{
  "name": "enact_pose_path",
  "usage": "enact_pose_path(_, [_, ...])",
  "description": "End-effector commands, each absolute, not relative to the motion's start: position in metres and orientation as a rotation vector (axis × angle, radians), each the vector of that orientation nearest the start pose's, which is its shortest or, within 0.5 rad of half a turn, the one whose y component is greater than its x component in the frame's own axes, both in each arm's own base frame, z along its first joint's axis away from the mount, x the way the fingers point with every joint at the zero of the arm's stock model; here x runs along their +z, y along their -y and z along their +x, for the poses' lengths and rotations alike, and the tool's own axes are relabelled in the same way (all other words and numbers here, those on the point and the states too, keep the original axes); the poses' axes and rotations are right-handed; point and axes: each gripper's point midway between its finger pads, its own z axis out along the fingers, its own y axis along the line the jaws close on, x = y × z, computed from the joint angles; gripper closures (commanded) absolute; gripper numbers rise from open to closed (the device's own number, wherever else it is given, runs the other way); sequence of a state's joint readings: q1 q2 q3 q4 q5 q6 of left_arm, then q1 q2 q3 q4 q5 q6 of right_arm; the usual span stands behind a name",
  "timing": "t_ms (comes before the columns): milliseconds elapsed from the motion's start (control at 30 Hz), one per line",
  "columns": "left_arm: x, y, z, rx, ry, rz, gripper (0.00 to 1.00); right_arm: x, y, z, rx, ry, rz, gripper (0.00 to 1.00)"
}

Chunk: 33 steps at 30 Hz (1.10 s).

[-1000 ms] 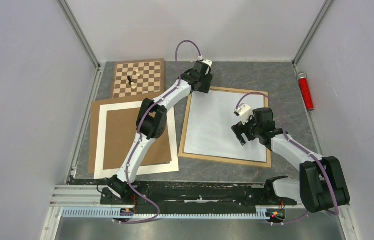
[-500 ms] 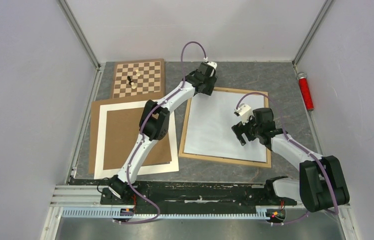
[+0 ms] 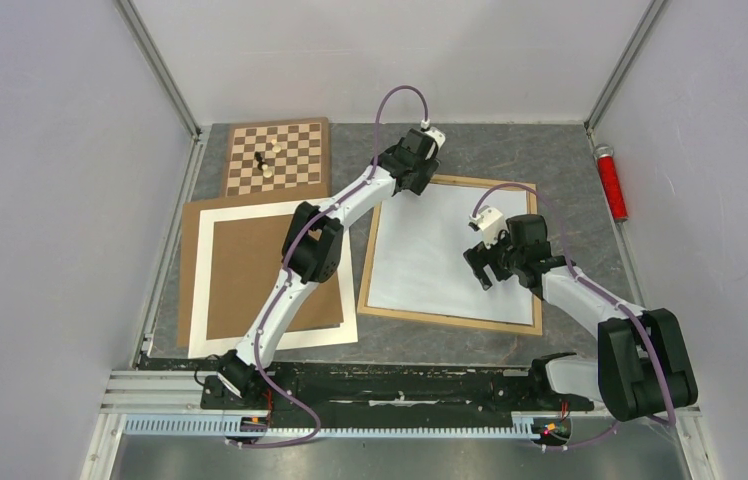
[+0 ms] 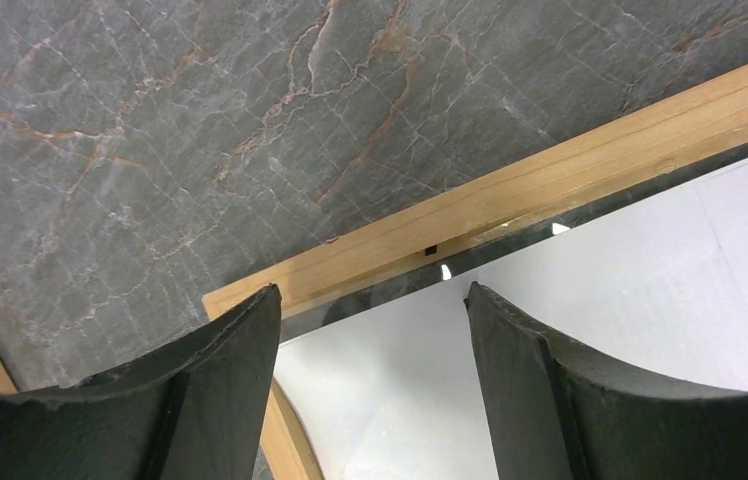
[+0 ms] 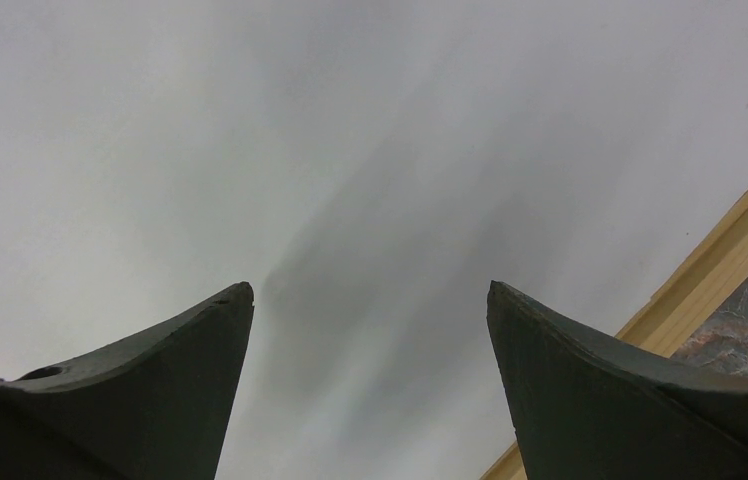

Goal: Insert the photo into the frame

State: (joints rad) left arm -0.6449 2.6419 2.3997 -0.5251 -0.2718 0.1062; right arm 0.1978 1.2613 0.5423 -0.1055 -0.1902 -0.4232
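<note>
The frame (image 3: 450, 320), thin light wood, lies flat at centre right with a plain white sheet (image 3: 430, 250) filling it. The photo's picture shows in no view. My left gripper (image 3: 413, 187) hovers over the frame's far left corner. In the left wrist view it (image 4: 372, 290) stands open, nothing between its fingers, above the wooden border (image 4: 550, 185) and the white sheet (image 4: 600, 270). My right gripper (image 3: 481, 270) hangs over the sheet's right half. In its wrist view it (image 5: 370, 288) is open and empty over white, the frame's edge (image 5: 720, 260) at the right.
A checkered chessboard (image 3: 295, 150) with small pieces (image 3: 263, 163) lies at the far left. Nearer, a white mat (image 3: 202, 290) rests on a brown backing board (image 3: 250, 270), under the left arm. A red cylinder (image 3: 610, 185) lies by the right wall.
My left gripper has slid right and slightly nearer along the frame's far left corner, its jaws a little wider. The right arm has stayed put.
</note>
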Motion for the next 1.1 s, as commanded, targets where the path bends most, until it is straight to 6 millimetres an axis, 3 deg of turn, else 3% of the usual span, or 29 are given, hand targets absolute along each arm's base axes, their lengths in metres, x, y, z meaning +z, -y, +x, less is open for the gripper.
enact_pose_path(0, [0.052,0.342,0.567,0.138,-2.113,0.750,0.25,0.060,-0.082,0.316,0.122,-2.158,-0.811,0.10])
enact_pose_path(300, [0.085,0.343,0.581,0.125,-2.014,0.705,0.25,0.056,-0.081,0.315,0.123,-2.167,-0.814,0.10])
enact_pose_path(567, [0.070,0.338,0.575,0.116,-2.066,0.717,0.25,0.055,-0.081,0.315,0.126,-2.168,-0.815,0.10])
enact_pose_path(833, [0.056,0.338,0.551,0.061,-2.136,0.769,0.25,0.055,-0.079,0.317,0.121,-2.169,-0.809,0.10])
enact_pose_path(1067, [0.070,0.340,0.549,0.030,-2.121,0.746,0.25,0.058,-0.081,0.320,0.131,-2.163,-0.801,0.10])
